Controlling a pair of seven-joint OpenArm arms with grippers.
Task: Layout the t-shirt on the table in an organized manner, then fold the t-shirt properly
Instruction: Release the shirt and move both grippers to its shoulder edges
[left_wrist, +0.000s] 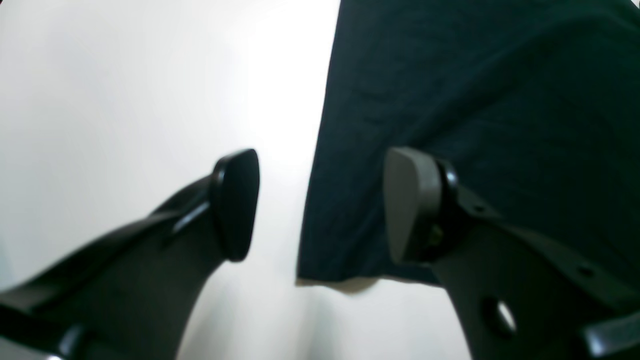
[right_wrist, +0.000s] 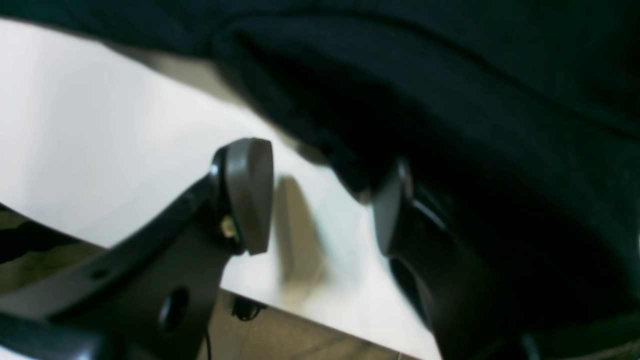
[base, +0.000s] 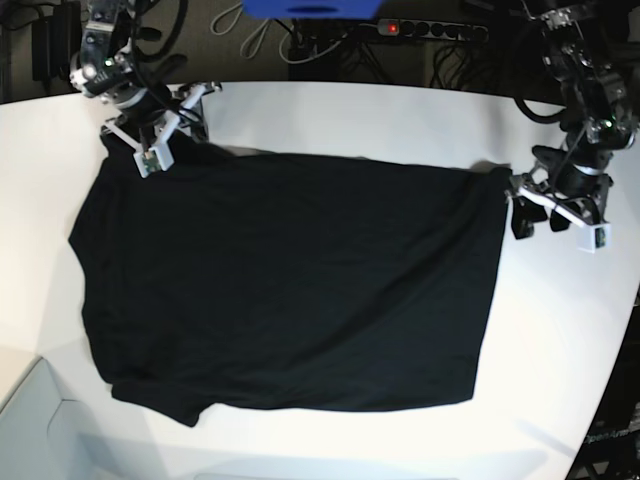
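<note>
The t-shirt lies spread nearly flat on the table; no fold is made yet. The left gripper and the right gripper stand wide apart, empty, at its far corners.

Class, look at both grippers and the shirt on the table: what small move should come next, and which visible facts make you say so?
Probably close the right gripper on the t-shirt. Its jaws stand open astride the shirt's edge, near a corner, with nothing gripped. The left gripper is open too, at the opposite end. The shirt already lies spread out on the table, so folding seems next.
</note>
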